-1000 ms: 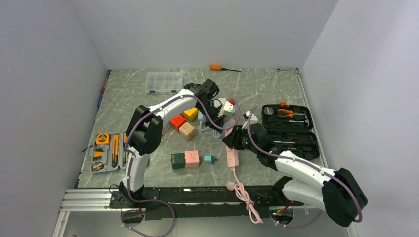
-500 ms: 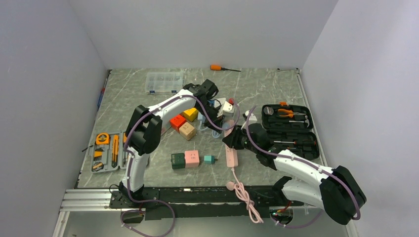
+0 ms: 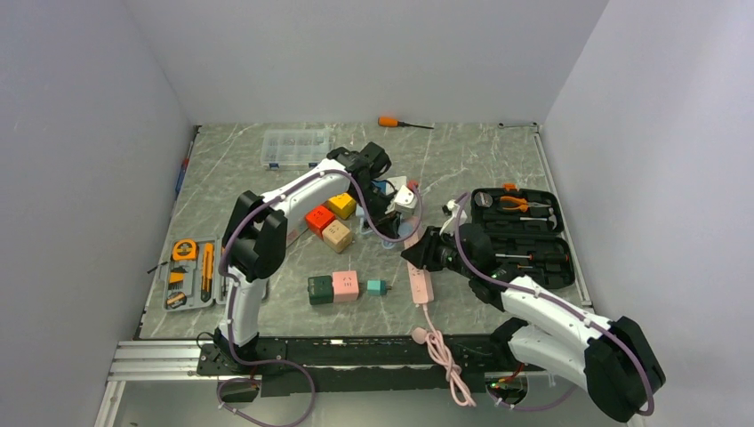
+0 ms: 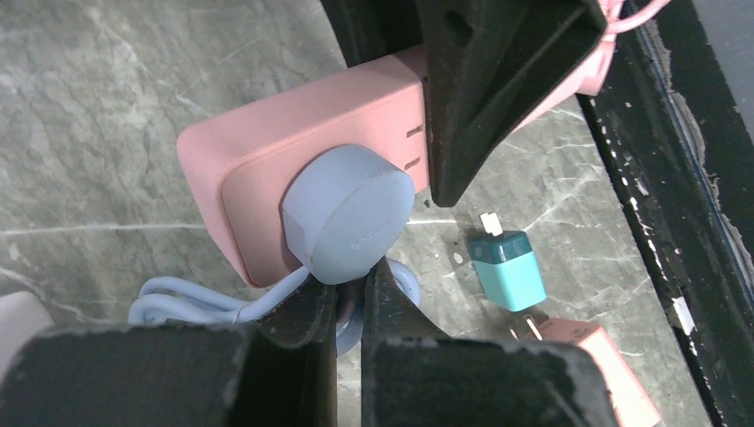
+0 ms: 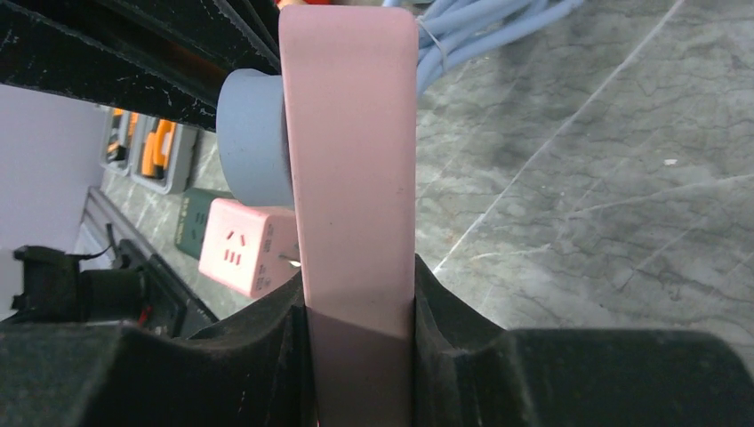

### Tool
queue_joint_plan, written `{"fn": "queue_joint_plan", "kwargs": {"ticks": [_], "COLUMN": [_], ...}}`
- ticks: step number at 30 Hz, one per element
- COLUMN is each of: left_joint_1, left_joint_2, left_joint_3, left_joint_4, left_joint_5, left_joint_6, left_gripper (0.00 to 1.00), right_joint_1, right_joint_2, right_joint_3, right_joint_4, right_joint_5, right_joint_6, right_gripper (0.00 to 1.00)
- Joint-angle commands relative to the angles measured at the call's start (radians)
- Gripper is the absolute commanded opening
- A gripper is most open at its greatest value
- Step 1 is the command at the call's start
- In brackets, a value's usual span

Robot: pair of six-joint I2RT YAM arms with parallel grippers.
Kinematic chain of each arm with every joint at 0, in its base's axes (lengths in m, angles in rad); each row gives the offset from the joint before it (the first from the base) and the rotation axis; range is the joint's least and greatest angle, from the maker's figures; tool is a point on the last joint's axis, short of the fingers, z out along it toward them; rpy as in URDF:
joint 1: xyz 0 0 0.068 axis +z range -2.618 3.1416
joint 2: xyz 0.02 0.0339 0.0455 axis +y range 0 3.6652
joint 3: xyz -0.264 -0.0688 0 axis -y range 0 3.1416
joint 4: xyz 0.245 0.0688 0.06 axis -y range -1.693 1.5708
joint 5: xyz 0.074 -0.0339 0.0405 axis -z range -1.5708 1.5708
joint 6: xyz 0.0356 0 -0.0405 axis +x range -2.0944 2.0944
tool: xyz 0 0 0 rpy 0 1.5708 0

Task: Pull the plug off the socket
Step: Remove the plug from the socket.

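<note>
The grey-blue round plug (image 4: 348,213) sits in the pink power strip (image 4: 267,160), near one end of it, with its body flat against the face of the strip. The strip is around the middle of the table (image 3: 267,178).

The right gripper (image 5: 360,302) is closed on the strip, with one finger pressing on each wide face, a little away from the plug. The left gripper (image 4: 348,298) is just beside the plug, at the place where the light blue cable (image 4: 187,307) leaves it. Its fingers are pressed together with almost no gap. Whether they pinch the cable, I cannot tell.

A small teal adapter (image 4: 509,267) lies on the table near the strip, and a pink adapter (image 4: 578,356) lies just beside the teal one. The pink cord (image 3: 436,347) of the strip runs to the near edge of the table.

To the right of the strip there is an open black tool case (image 3: 520,236). A tray of hand tools (image 3: 191,271) is at the left edge. At the far side there are a clear box (image 3: 295,148) and an orange screwdriver (image 3: 391,122).
</note>
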Motion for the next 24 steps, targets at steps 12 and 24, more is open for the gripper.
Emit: {"fn": "queue_joint_plan", "kwargs": {"ticks": [12,24], "left_joint_1": [0.048,0.094], "left_joint_2": [-0.113,-0.142], "left_joint_3": [0.001,-0.024], "left_joint_4": [-0.315,-0.412], "left_joint_5": [0.091,0.070], "left_joint_6": [0.161,0.262], "left_gripper": [0.00,0.00], "right_joint_1": [-0.104,-0.105], "right_joint_2": [-0.058,-0.043], "right_joint_3": [-0.004,-0.017], "right_joint_4": [-0.120,-0.252], "right_joint_5": [0.224,0.378], "right_joint_6": [0.060,0.147], "right_gripper": [0.00,0.00]}}
